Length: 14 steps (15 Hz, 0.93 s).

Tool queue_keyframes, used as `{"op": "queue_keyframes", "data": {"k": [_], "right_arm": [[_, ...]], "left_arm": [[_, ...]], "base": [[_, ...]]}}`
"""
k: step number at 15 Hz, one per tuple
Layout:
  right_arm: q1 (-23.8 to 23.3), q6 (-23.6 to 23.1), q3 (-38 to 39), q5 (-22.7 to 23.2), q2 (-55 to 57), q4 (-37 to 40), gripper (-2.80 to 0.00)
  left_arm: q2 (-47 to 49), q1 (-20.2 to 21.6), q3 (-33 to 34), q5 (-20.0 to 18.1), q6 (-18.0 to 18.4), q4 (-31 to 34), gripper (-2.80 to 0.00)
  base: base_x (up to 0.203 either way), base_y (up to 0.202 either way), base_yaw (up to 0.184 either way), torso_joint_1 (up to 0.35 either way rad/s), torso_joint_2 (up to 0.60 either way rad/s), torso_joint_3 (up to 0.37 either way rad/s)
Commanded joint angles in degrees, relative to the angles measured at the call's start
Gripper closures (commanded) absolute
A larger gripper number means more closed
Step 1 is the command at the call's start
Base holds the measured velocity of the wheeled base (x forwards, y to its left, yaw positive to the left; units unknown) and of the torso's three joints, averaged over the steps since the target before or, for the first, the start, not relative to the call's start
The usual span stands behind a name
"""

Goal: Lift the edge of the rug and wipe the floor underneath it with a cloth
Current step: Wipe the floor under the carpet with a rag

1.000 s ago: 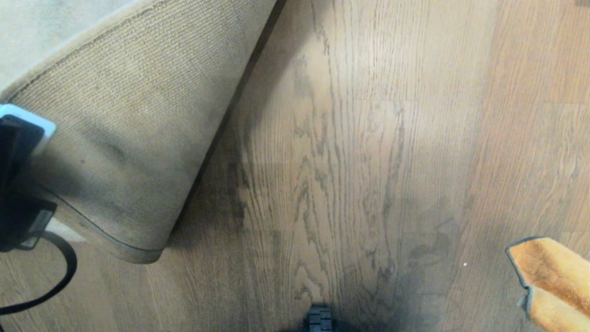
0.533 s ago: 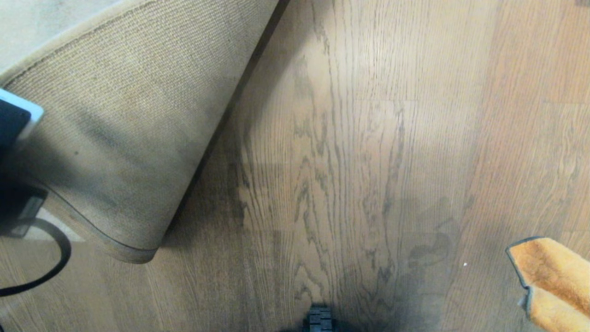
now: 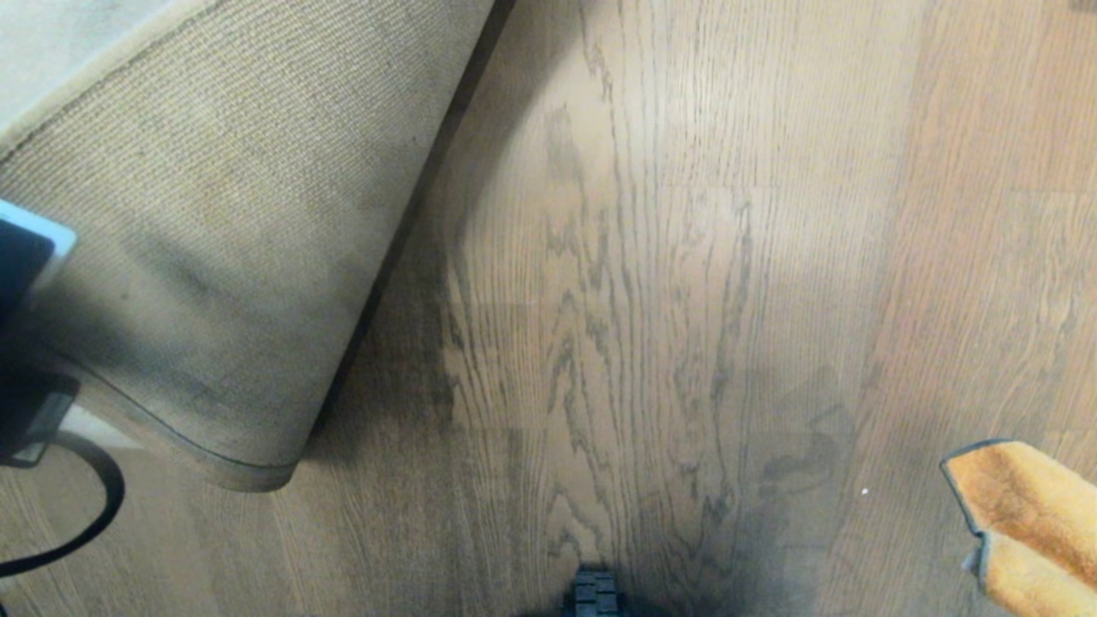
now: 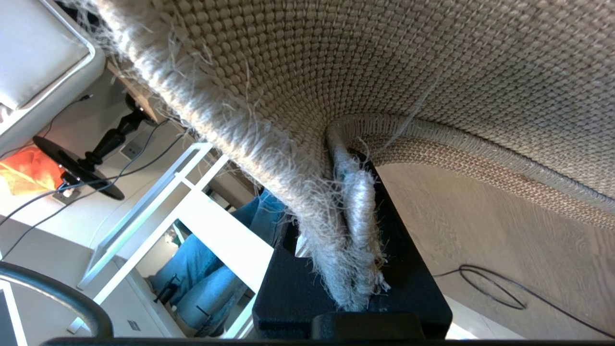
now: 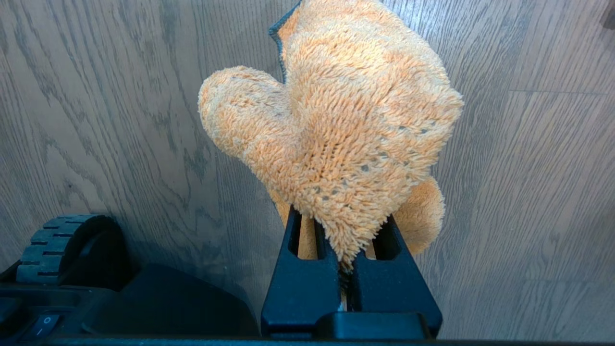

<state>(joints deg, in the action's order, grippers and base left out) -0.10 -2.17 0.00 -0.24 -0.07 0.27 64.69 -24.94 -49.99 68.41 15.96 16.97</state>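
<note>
The left end effector (image 4: 353, 269) is clamped on the rug edge (image 4: 358, 211), whose frayed pale fibres stick out between the black fingers (image 4: 408, 269). It holds the border up off the floor (image 3: 651, 283) at the left side of the head view, so the rug's coarse woven tan backing (image 3: 214, 223) faces up and curls over in a broad fold. A dark shadow lies on the planks along the foot of that fold. A black cable (image 3: 81, 523) loops on the floor just below the lifted corner.

The right end effector (image 5: 343, 269) is closed on the cloth (image 5: 336, 134), an orange-yellow fluffy rag with a dark stitched border that bunches out beyond its fingers. The cloth appears to hang above the wood rather than touch it, though that is hard to judge. In the head view it shows only at the lower right corner, well apart from the rug. A small black treaded wheel (image 3: 594, 593) sits at the bottom middle.
</note>
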Motion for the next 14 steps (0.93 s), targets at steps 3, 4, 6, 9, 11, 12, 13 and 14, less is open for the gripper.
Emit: {"op": "queue_keyframes", "data": {"k": [3,4,6,9,11,12,13,14], "right_arm": [[0.01,-0.02,0.0,-0.02,0.07,0.0,0.0],[0.01,-0.02,0.0,-0.02,0.07,0.01,0.0],[0.01,-0.02,0.0,-0.02,0.07,0.0,0.0],[0.01,-0.05,0.0,-0.02,0.07,0.0,0.0],[0.01,-0.2,0.0,0.24,0.07,0.08,0.0],[0.01,-0.44,0.0,0.33,0.07,0.06,0.0],[0.01,-0.93,0.0,0.33,0.07,0.11,0.0],[0.01,-2.46,0.0,0.59,0.07,0.09,0.0]], "left_arm": [[-0.09,0.16,0.25,0.28,0.04,0.1,0.0],[-0.09,0.16,0.34,0.23,0.04,0.17,0.0],[-0.09,0.16,0.51,0.23,0.04,0.17,0.0],[-0.09,0.24,0.51,0.27,0.2,0.17,0.0],[-0.09,0.24,0.51,0.24,0.21,0.17,0.0],[-0.09,0.24,0.51,0.32,0.21,0.17,0.0],[-0.09,0.24,0.51,0.32,0.3,0.17,0.0],[-0.09,0.24,0.6,0.32,0.3,0.17,0.0]], "base": [[0.0,0.0,0.0,0.0,0.0,0.0],[0.0,0.0,0.0,0.0,0.0,0.0],[0.0,0.0,0.0,0.0,0.0,0.0],[0.0,0.0,0.0,0.0,0.0,0.0],[0.0,0.0,0.0,0.0,0.0,0.0],[0.0,0.0,0.0,0.0,0.0,0.0],[0.0,0.0,0.0,0.0,0.0,0.0],[0.0,0.0,0.0,0.0,0.0,0.0]]}}
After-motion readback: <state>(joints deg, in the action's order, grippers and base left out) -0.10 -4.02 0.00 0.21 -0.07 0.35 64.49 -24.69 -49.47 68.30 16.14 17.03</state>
